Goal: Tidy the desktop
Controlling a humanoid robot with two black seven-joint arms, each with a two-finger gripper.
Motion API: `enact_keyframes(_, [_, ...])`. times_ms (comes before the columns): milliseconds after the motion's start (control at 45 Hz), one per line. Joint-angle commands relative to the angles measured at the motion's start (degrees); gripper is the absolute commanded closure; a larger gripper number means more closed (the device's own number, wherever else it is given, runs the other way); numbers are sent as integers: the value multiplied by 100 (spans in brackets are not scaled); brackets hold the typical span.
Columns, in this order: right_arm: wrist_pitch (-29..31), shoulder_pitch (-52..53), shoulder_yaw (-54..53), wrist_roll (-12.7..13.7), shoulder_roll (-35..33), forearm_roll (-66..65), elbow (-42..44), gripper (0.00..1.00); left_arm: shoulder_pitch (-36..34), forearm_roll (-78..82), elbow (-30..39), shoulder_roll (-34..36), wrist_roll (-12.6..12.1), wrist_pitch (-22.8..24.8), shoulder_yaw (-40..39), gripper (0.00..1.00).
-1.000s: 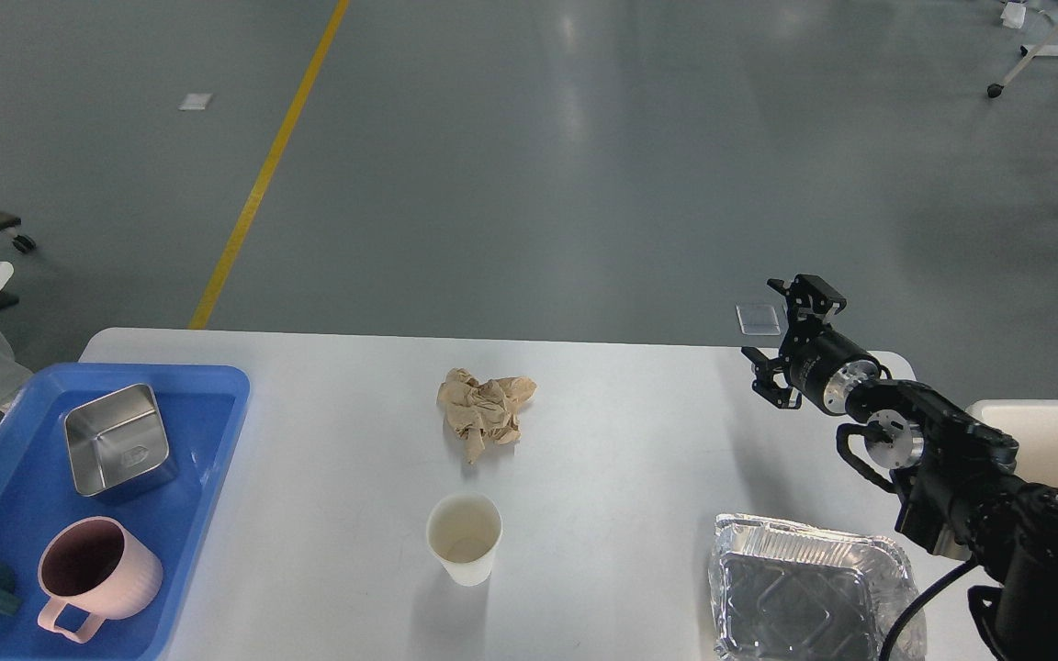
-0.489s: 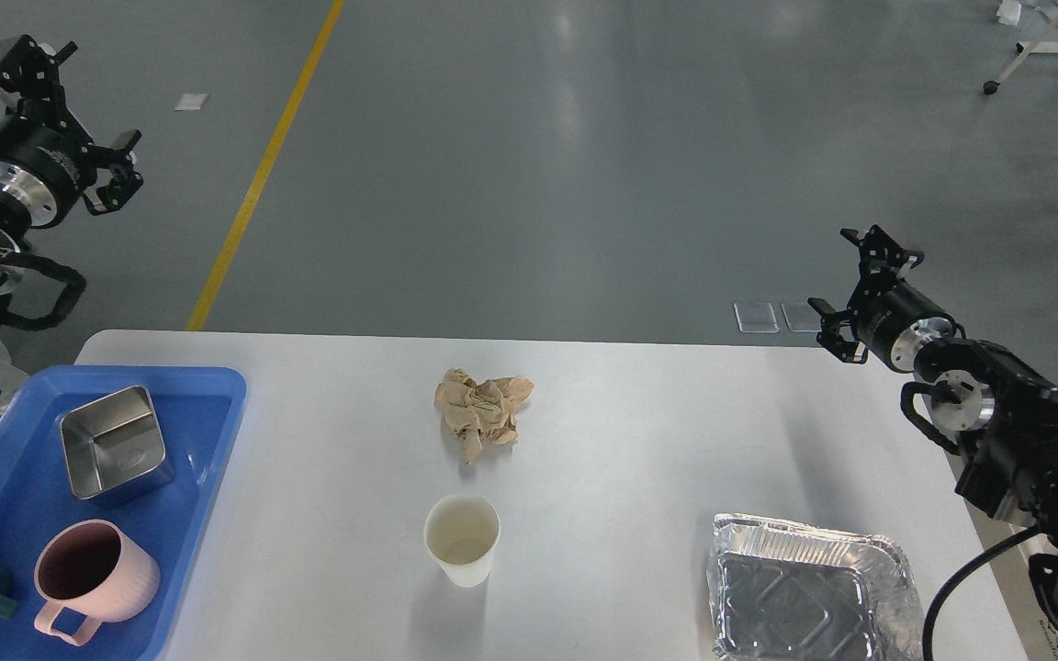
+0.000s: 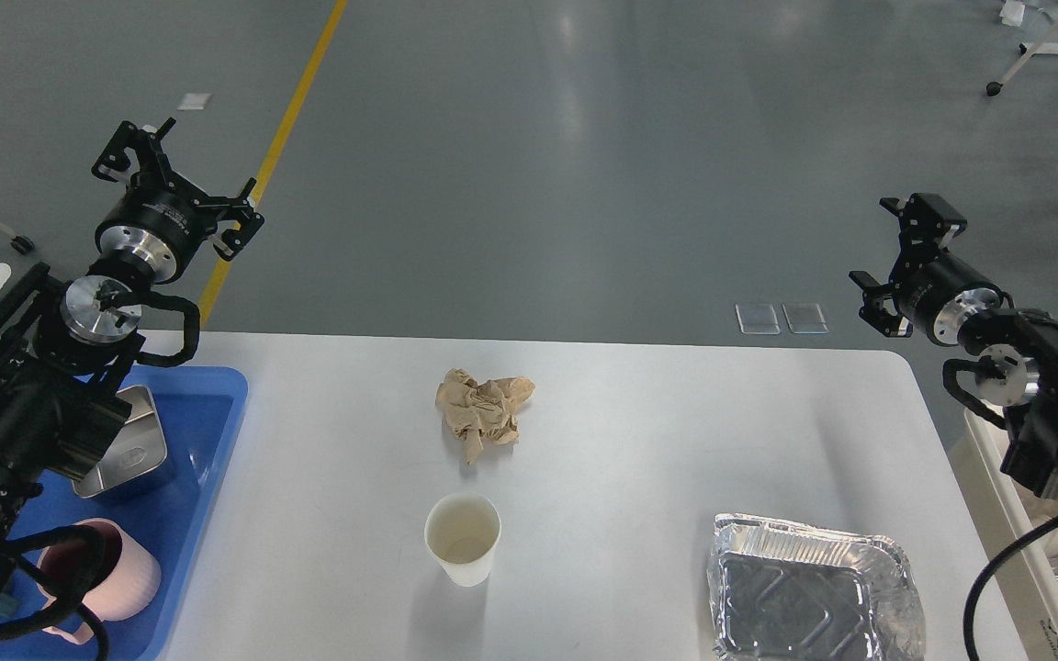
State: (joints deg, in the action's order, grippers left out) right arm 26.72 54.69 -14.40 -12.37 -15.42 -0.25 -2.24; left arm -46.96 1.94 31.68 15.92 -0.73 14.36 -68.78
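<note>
Desktop [image 3: 639, 441] below, between raised left claw [image 3: 182, 179], right claw [image 3: 896, 257].

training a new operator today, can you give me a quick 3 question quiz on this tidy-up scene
1. True or false: the paper cup lies tipped over on the desktop.
2. Which sits nearest the right gripper? A) crumpled brown paper B) foil tray C) pink mug
3. Fill in: the steel container sits in the blue ____.

Key: 1 false, it stands upright. 2 B. 3 tray.
</note>
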Motion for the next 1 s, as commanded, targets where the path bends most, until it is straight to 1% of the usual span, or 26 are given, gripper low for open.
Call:
enact_keyframes(0, [132,42,973,-467,-31,-492,-48,0,328,-71,5,-1,12,664,-373,1])
enact_keyframes(22, [202,42,1192,-538,-40,-580,-48,0,398,-97,14,-1,3,769,-417,1])
enact_keyframes(89, [474,51,1746,-626,-66,-818,-39,0,591,-159,40,8,-6,1068,-557,1])
enact_keyframes(133, [659,51,1984,-661,-145,-932,-22,0,697,-194,58,17,-6,1244,-636,1])
enact_keyframes(178, [852,60,2169,-758,-277,-994,-48,0,776,-212,66,26,-6,1367,-707,1])
enact_keyframes(311, [1397,165,2793,-1302,-725,-1433,-75,0,899,-221,84,61,-14,1447,-821,1])
enact_keyframes(378, [1538,226,3039,-1435,-866,-1688,-75,0,908,-221,84,61,-14,1456,-848,1])
enact_keyframes(467, [1530,262,3181,-1435,-972,-1934,13,0,935,-221,84,61,-14,1491,-892,1])
enact_keyframes(533, [1468,314,3181,-1374,-928,-1987,75,0,935,-221,93,43,-14,1500,-909,1])
enact_keyframes(645, [1231,507,3119,-1163,-682,-1830,303,0,935,-221,84,17,-14,1491,-918,1])
enact_keyframes(734, [1239,587,2812,-1040,-515,-1312,383,0,935,-221,93,17,-6,1482,-918,1])
enact_keyframes(756, [1274,596,2733,-883,-375,-1006,374,0,926,-221,93,25,-14,1482,-918,1])
enact_keyframes(800, [1318,596,2662,-776,-260,-828,339,0,926,-221,93,43,-14,1473,-909,1])
enact_keyframes(889, [1590,578,2618,-776,-84,-695,295,0,926,-221,93,61,-23,1464,-909,1])
enact_keyframes(978, [1661,508,2653,-776,240,-739,286,0,926,-221,93,78,-23,1447,-909,1])
